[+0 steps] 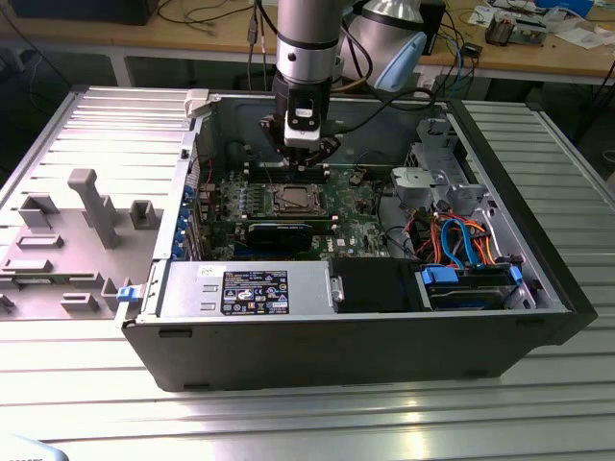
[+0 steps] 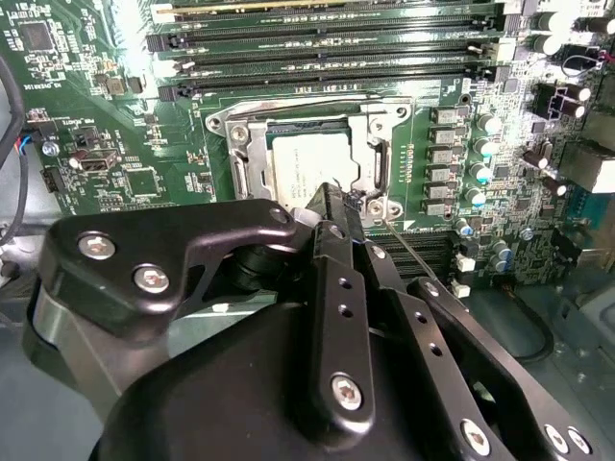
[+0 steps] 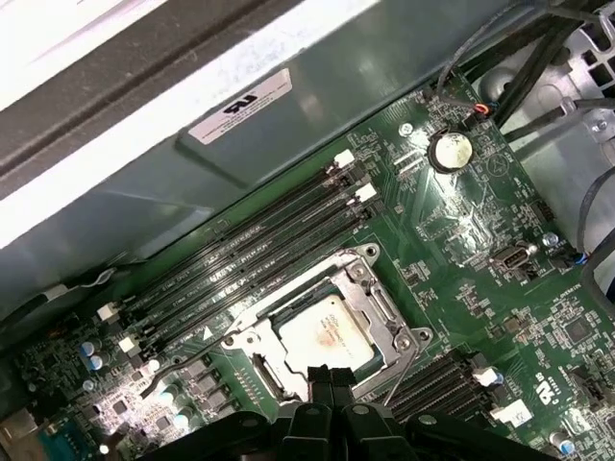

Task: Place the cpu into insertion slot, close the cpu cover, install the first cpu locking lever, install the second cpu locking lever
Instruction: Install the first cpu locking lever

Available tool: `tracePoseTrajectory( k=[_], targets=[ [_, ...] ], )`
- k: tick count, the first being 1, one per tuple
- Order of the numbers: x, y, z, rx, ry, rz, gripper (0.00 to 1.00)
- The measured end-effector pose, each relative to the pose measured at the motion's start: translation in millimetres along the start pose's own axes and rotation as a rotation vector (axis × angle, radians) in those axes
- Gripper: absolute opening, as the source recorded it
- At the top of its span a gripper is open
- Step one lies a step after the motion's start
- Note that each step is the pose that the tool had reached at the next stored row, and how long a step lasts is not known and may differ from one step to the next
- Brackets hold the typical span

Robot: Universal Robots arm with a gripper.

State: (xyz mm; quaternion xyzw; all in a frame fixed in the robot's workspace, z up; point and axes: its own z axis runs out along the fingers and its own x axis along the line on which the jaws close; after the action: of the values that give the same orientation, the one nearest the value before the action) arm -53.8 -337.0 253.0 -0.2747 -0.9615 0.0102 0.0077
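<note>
I am seeing the dull grey square cpu [image 2: 307, 163] sitting in the insertion slot [image 2: 235, 158], the silver cpu cover [image 2: 380, 125] framing it; black jaws are pressing together above.

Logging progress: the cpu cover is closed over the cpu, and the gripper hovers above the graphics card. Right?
Not quite. The gripper is at the insertion slot, by the cpu cover closed over the cpu, not above the graphics card, as the second wrist view shows.
</note>
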Motion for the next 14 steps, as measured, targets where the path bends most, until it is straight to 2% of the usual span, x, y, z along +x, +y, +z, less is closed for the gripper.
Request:
tracePoseTrajectory(
  k=[14],
  targets=[
    [0.0,0.0,0.0,0.0006,-0.0016,-0.066,0.11]
  ],
)
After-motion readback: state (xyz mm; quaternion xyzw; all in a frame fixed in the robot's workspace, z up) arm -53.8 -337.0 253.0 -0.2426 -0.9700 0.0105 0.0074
